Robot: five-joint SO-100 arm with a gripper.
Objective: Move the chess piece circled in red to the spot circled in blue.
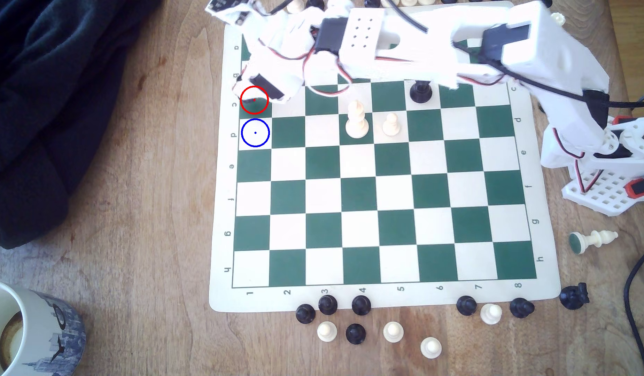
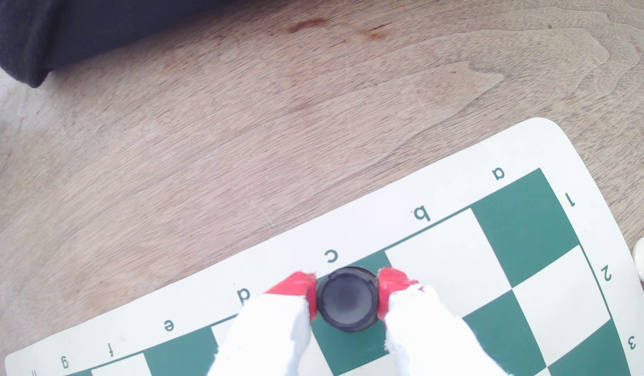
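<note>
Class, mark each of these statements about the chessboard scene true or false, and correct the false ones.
1. The claw has its red fingertips on either side of the black piece. True.
2. The blue-ringed spot already holds a piece. False: that cream square is bare.
3. The black piece is over a green square in row c. True.
4. Two cream pieces stand on the board. True.
5. The blue ring is several squares from the red ring. False: the two ringed squares are neighbours in column 1.
6. The mug stands on the board. False: it stands on the wooden table, off the board.
</note>
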